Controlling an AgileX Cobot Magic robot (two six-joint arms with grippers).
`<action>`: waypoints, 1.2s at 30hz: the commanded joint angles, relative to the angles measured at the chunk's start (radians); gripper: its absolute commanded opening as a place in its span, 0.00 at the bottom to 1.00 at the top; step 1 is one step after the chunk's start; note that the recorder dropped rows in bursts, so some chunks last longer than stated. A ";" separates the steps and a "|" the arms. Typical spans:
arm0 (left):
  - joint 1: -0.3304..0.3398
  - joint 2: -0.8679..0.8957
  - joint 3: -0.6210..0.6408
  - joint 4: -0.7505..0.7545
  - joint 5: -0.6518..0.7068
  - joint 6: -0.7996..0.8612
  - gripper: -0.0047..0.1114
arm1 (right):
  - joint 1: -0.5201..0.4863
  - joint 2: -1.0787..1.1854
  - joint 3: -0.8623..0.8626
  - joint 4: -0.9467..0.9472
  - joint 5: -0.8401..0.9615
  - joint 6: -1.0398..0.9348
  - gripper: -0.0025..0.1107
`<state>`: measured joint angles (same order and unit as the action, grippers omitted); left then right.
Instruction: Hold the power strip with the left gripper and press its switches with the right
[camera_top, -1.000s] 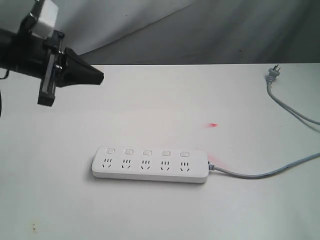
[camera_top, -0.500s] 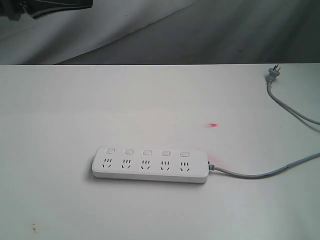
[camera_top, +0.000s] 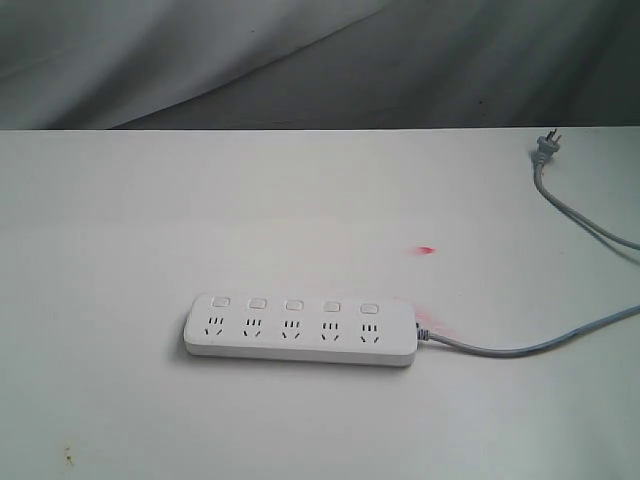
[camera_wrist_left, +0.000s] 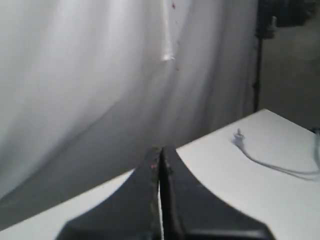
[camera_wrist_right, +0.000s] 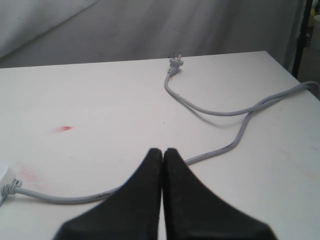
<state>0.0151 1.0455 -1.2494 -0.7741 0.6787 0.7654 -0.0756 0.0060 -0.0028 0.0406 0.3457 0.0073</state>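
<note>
Power strip (camera_top: 300, 331) on table (camera_top: 150, 220)

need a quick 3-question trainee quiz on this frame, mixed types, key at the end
1. True or false: the left gripper is holding the power strip.
2. How many switches does the strip have? A three, B five, C six.
3. Fill in: the plug lies loose on the ____.
Key: 1 false, it is shut on nothing and the strip lies alone. 2 B. 3 table.
</note>
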 joint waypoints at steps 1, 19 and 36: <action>-0.009 -0.142 0.001 0.294 -0.086 -0.318 0.04 | -0.006 -0.006 0.003 -0.012 0.001 0.001 0.02; -0.009 -0.335 0.177 0.829 -0.244 -0.841 0.04 | -0.006 -0.006 0.003 -0.012 0.001 0.001 0.02; -0.005 -0.682 0.902 0.729 -0.555 -0.841 0.04 | -0.006 -0.006 0.003 -0.012 0.001 0.001 0.02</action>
<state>0.0114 0.4367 -0.4303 -0.0164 0.1563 -0.0689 -0.0756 0.0060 -0.0028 0.0406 0.3457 0.0107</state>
